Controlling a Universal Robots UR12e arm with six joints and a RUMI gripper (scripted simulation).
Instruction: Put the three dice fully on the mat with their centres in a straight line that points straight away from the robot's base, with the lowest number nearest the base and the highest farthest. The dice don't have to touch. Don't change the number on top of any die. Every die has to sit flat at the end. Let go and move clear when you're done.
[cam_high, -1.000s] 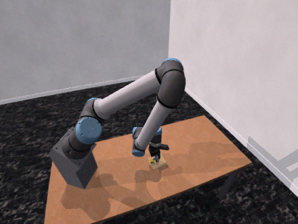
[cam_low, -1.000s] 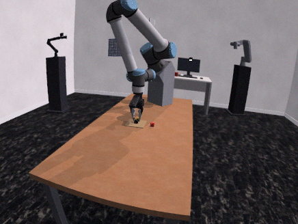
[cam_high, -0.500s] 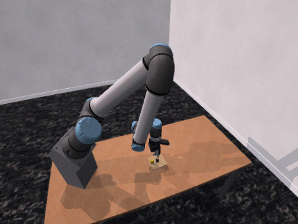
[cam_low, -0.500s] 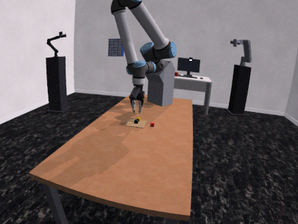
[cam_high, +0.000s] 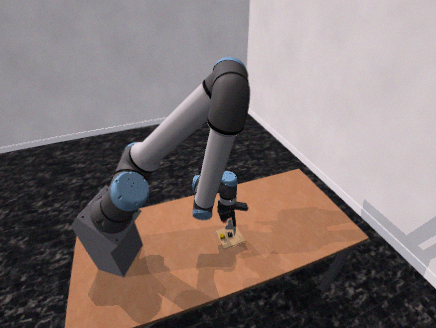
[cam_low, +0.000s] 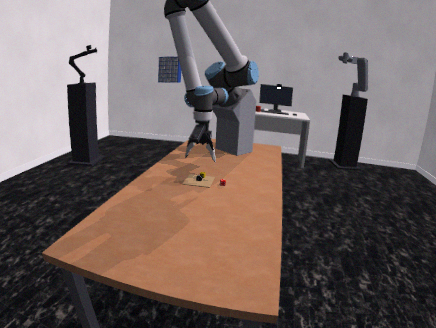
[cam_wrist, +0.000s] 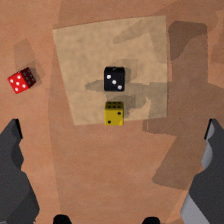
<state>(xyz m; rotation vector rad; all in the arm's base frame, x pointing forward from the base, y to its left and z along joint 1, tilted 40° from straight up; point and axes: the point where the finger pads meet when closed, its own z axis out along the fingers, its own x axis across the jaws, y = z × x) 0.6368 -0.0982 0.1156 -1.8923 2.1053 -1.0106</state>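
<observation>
In the wrist view a tan mat (cam_wrist: 112, 65) lies on the wooden table. A black die (cam_wrist: 114, 78) showing three pips sits flat near the mat's middle. A yellow die (cam_wrist: 114, 113) sits flat right below it, at the mat's near edge. A red die (cam_wrist: 21, 81) lies off the mat to the left, on the bare table. My gripper (cam_wrist: 112, 120) is wide open and empty, raised above the dice, its two fingers at the lower left and lower right of the wrist view. From the exterior view the gripper (cam_low: 200, 149) hangs above the mat (cam_low: 199, 182), with the red die (cam_low: 223, 182) to the mat's right.
The robot's grey base (cam_high: 107, 240) stands at one end of the table. Away from the table stand two black pedestals with small arms (cam_low: 82, 120) and a white desk with a monitor (cam_low: 276, 97).
</observation>
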